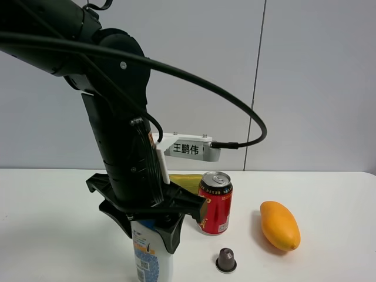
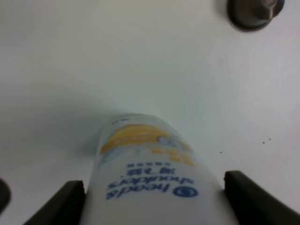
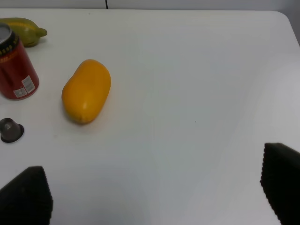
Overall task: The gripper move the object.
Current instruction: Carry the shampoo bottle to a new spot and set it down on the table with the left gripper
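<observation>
The object, a white shampoo bottle [image 1: 151, 258] with a blue and orange label, stands upright at the front of the white table, its base cut off by the frame. Its cap is hidden inside the black claw. My left gripper [image 1: 154, 218] comes down from above and is shut on the bottle's upper part. In the left wrist view the bottle [image 2: 145, 164] fills the space between the two dark fingers [image 2: 255, 199] of the left gripper [image 2: 157, 201]. My right gripper [image 3: 153, 190] hangs open over bare table, its black fingertips [image 3: 23, 197] far apart and holding nothing.
A red drink can [image 1: 215, 202] stands just right of the bottle, with a yellow-green fruit [image 1: 187, 183] behind it. A dark coffee capsule [image 1: 226, 259] lies in front of the can. An orange mango [image 1: 279, 225] lies further right. The table's [image 3: 197, 70] far right corner shows in the right wrist view.
</observation>
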